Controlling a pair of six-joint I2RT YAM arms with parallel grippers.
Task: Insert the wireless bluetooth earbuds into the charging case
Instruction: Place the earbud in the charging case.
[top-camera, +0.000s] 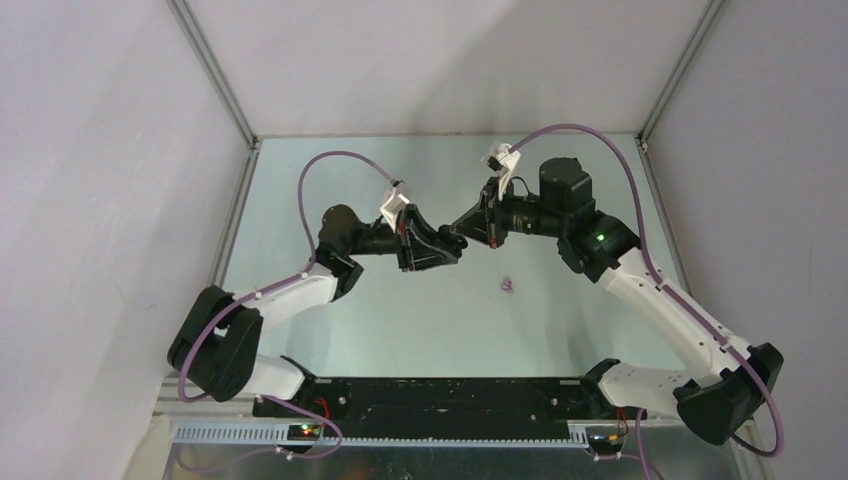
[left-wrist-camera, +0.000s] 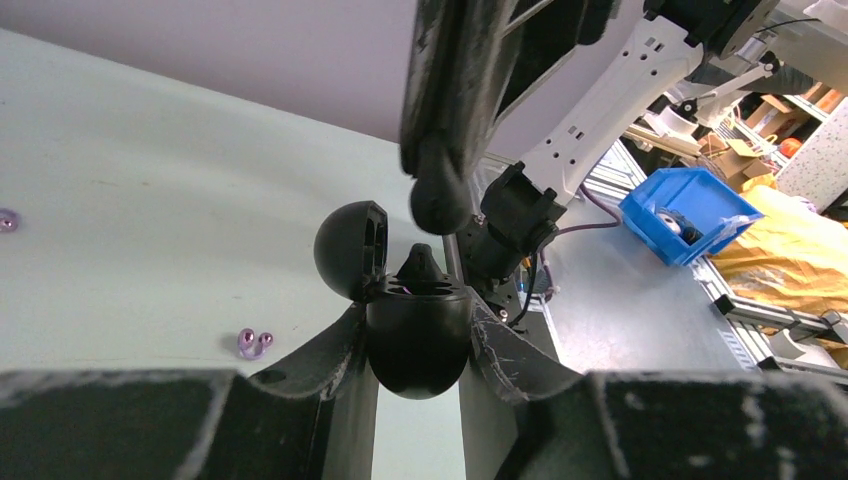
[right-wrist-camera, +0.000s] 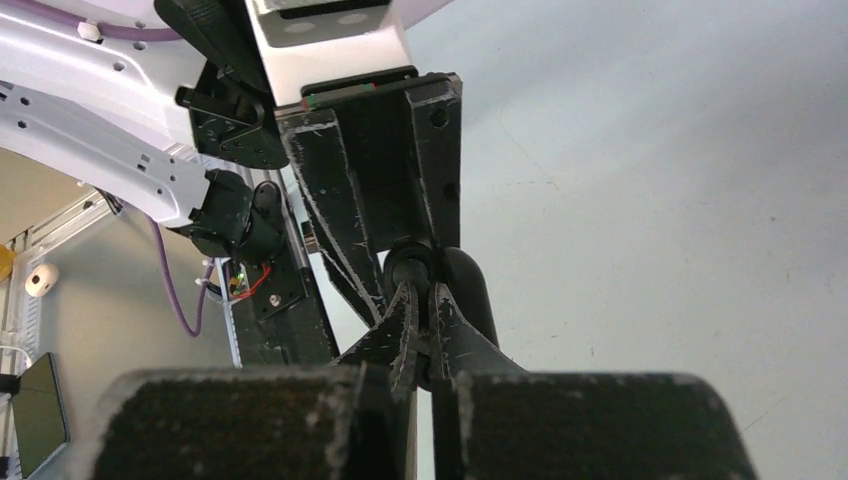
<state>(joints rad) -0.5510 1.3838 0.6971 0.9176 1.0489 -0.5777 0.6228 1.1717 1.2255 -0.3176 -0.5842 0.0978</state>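
Observation:
My left gripper (left-wrist-camera: 418, 330) is shut on the black oval charging case (left-wrist-camera: 420, 355), gripping its lower half from both sides. The lid (left-wrist-camera: 350, 250) is swung open to the left. A black point (left-wrist-camera: 420, 268) pokes up out of the case's top. My right gripper (left-wrist-camera: 438, 200) comes down from above with its jaws shut, its tips a little above that point. In the right wrist view its fingers (right-wrist-camera: 405, 325) are pressed together. From above, the left gripper (top-camera: 445, 246) and the right gripper (top-camera: 459, 238) meet at mid-table. A pale purple earbud (left-wrist-camera: 252, 343) lies on the table (top-camera: 400, 320).
Another purple bud (left-wrist-camera: 8, 220) lies at the far left edge of the left wrist view. From above, one purple bud (top-camera: 509, 286) lies right of the grippers. Walls and metal posts (top-camera: 212, 70) enclose the table. A blue bin (left-wrist-camera: 685, 215) stands beyond it.

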